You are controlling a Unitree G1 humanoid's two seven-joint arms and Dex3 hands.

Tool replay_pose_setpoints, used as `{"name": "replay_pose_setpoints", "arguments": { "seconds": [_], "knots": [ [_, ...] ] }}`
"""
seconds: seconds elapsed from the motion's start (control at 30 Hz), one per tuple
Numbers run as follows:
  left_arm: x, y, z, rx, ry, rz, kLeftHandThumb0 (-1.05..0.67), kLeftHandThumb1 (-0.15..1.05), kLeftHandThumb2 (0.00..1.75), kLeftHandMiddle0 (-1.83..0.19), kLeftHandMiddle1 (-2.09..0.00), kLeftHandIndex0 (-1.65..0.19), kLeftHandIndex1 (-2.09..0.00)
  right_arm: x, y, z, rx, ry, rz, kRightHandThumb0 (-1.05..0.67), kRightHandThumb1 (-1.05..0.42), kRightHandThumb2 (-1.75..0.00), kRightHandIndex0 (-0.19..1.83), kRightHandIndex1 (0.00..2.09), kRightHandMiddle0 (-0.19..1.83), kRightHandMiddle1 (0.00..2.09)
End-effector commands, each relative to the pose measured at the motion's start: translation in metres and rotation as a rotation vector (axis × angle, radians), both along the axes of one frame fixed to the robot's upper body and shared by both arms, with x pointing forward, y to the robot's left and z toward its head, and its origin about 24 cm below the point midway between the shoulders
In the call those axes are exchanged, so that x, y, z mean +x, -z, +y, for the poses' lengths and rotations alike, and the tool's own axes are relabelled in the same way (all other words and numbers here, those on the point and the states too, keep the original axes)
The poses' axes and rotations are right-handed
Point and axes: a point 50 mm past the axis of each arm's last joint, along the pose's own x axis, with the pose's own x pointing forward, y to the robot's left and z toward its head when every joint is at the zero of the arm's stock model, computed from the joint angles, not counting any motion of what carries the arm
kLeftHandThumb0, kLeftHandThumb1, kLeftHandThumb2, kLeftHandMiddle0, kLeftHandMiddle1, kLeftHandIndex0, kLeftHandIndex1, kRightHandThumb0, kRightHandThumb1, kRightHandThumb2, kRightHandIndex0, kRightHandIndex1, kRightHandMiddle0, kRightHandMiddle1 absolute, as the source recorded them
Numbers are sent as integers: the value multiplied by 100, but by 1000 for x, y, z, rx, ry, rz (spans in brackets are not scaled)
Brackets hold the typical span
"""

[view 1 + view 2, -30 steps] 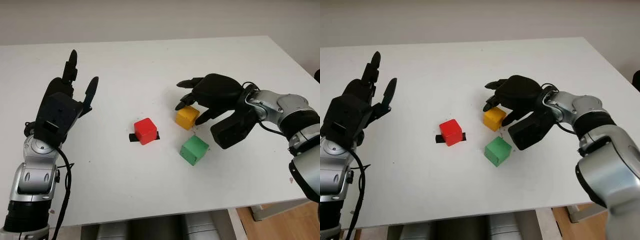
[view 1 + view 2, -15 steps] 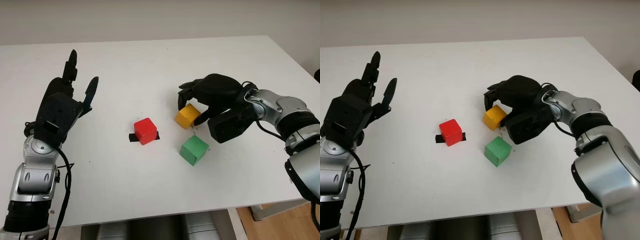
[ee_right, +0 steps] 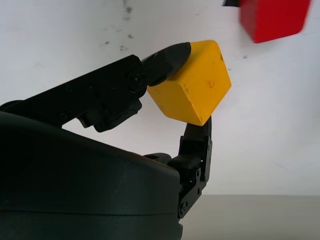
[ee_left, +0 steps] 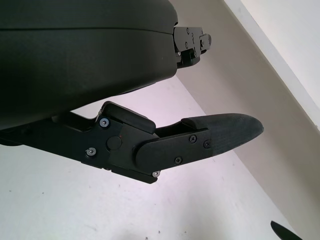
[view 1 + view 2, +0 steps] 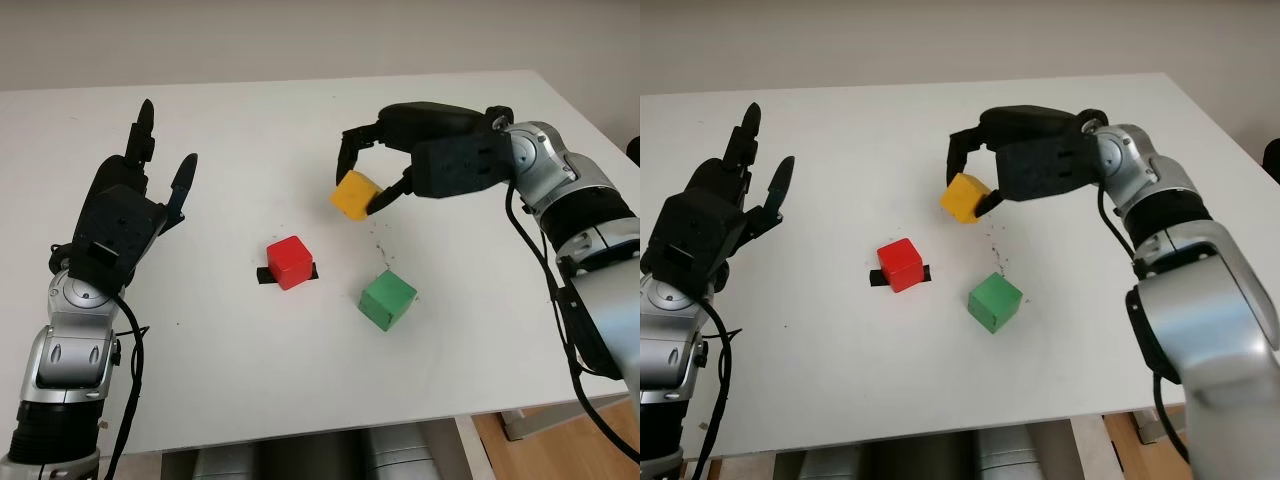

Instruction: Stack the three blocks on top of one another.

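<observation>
Left eye view: yellow block [image 5: 356,193] pinched by right hand [image 5: 385,170] fingertips, held above table, beyond-right of red block [image 5: 291,262]; left hand [image 5: 125,215] open, well left of red block.

From my seat the table [image 5: 250,120] looked like a smooth, matt white laminate, lightly speckled with dark marks. The yellow block [image 5: 356,193], red block [image 5: 291,262] and green block [image 5: 388,300] read as painted wood with a soft satin finish. The right hand [image 5: 377,172] and left hand [image 5: 125,200] had matt black plastic shells, and the forearms behind them were brushed silvery metal.
</observation>
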Motion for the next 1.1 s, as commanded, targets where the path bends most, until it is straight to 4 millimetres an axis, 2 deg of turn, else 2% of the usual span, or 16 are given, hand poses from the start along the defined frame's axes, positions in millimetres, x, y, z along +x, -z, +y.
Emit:
{"name": "replay_pose_setpoints", "arguments": {
  "seconds": [0.0, 0.23, 0.6, 0.83, 1.07],
  "knots": [
    [-1, -6, -3, 6, 1, -23, -80, 105, 66, 16, -5, 13, -5, 1, -18, 9, 41, -20, -17, -43, -91, -5, 34, 6, 47, 138],
    [-1, -5, -2, 4, 2, -28, -79, 105, 66, 18, -5, 13, -5, 0, -14, 21, 131, -63, 106, -44, -92, -5, 33, 6, 41, 149],
    [0, -6, 0, 2, -5, -30, -79, 105, 65, 17, -5, 13, -6, -7, -15, 52, 114, -184, 104, -46, -91, -5, 33, 5, 43, 150],
    [0, -6, -1, 4, -4, -39, -78, 105, 65, 16, -6, 12, -6, -9, -12, 62, 155, -217, 151, -48, -91, -5, 31, 4, 43, 149],
    [0, -6, -1, 4, -5, -42, -78, 105, 66, 16, -5, 12, -6, -8, -1, 69, 193, -201, 210, -52, -91, -6, 30, 4, 45, 149]
  ]
}}
